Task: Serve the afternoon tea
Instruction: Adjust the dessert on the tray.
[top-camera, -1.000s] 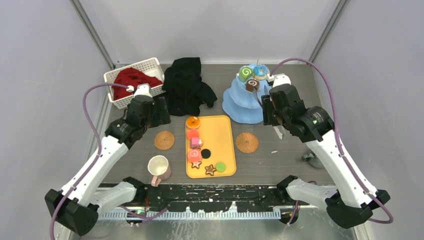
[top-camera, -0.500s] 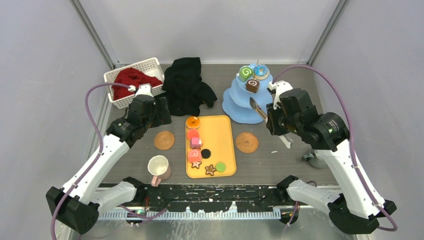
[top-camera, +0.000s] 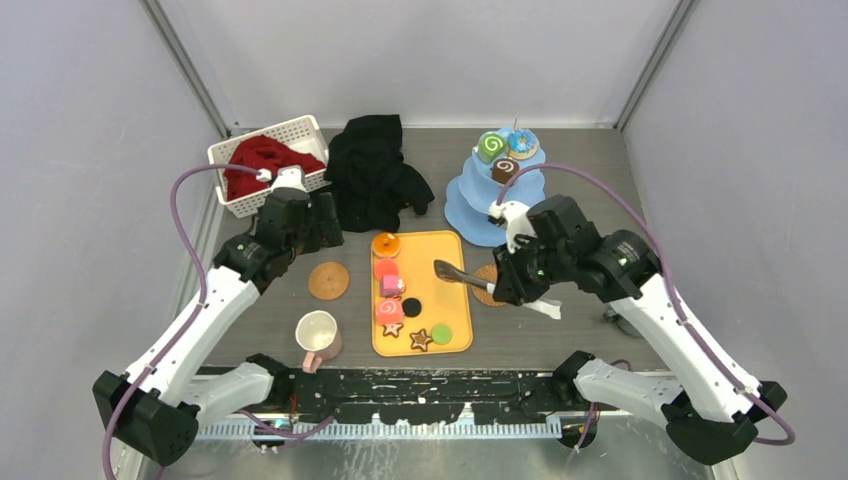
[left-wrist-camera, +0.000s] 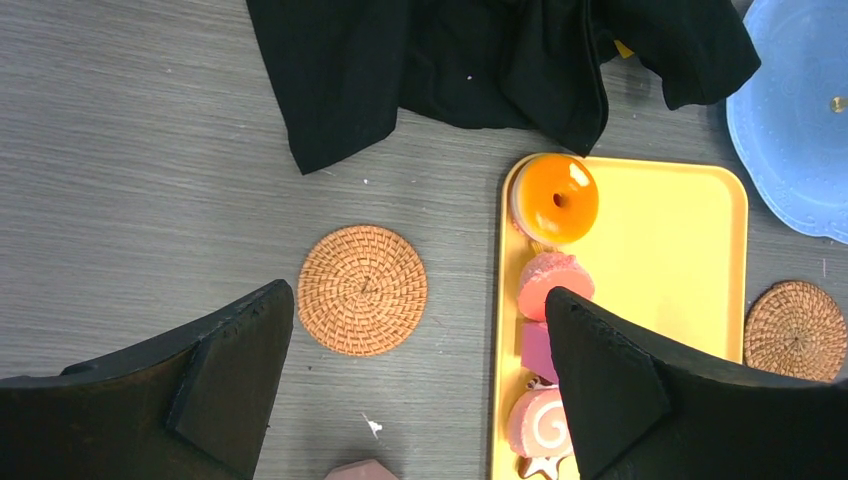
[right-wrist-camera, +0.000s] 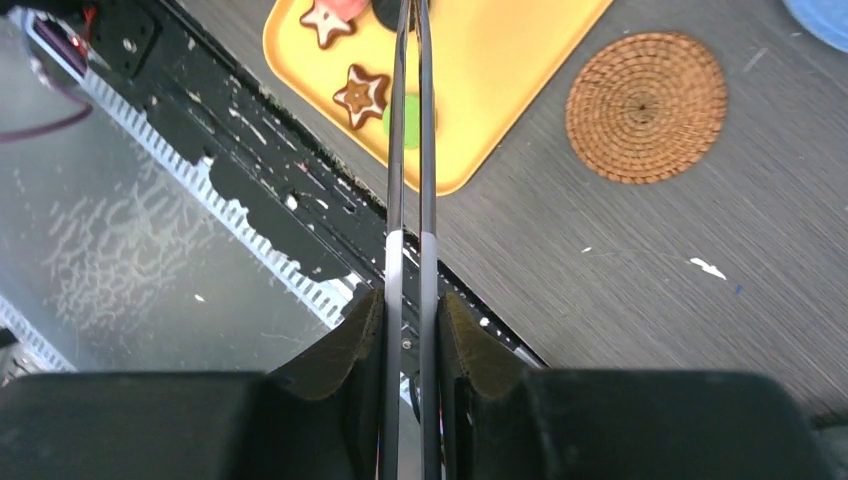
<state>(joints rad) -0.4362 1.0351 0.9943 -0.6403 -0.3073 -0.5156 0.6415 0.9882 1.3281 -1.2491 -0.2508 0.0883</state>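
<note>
The pale-blue stand (top-camera: 478, 212) at the back right holds a green swirl roll (top-camera: 489, 146), a blue donut (top-camera: 521, 142) and a brown swirl roll (top-camera: 505, 169). My right gripper (top-camera: 500, 281) is shut on metal tongs (right-wrist-camera: 410, 150), whose tips (top-camera: 445, 269) hang over the yellow tray. On the tray lie an orange donut (left-wrist-camera: 555, 197), a pink swirl roll (left-wrist-camera: 536, 422), star cookies (right-wrist-camera: 361, 93) and other sweets. My left gripper (left-wrist-camera: 420, 300) is open and empty above the table left of the tray. The cream mug (top-camera: 318, 335) stands front left. The grey mug (top-camera: 620, 318) is mostly hidden behind my right arm.
The yellow tray (top-camera: 450, 250) lies in the middle. Woven coasters sit on either side of it (top-camera: 328, 281) (right-wrist-camera: 645, 107). A black cloth (top-camera: 372, 170) lies at the back, beside a white basket (top-camera: 262, 160) with red cloth. The table's near edge (right-wrist-camera: 300, 260) is clear of the tongs.
My right arm has swung from the stand leftward and nearer, carrying the tongs over the tray. The left arm has not moved.
</note>
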